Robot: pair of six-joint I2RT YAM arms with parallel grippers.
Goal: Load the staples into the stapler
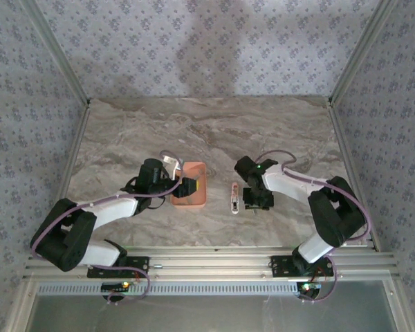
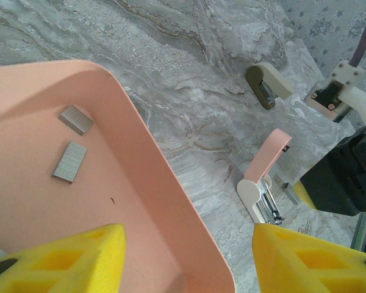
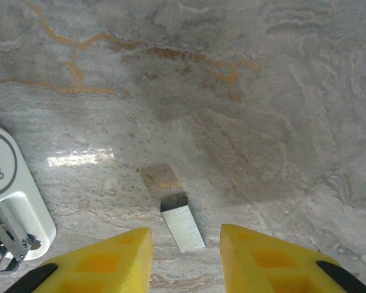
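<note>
The pink-and-white stapler [image 1: 235, 197] lies hinged open on the marble table between the two arms; its white end [image 3: 12, 189] with the bare metal channel sits at the left of the right wrist view. One staple strip [image 3: 183, 227] lies flat on the table between the yellow fingers of my right gripper [image 3: 186, 262], which is open and not touching it. More staples [image 2: 70, 162] lie in the salmon-pink tray [image 2: 171, 201]. My left gripper [image 2: 189, 262] is open, one finger over the tray's inside and the other outside its rim, holding nothing.
A tan mini stapler [image 2: 268, 85] lies on the table beyond the pink stapler [image 2: 265, 183]. The tray [image 1: 191, 183] sits just left of centre, close to the left gripper [image 1: 189, 185]. The right gripper [image 1: 254, 205] hangs just right of the stapler. Patterned walls enclose the table.
</note>
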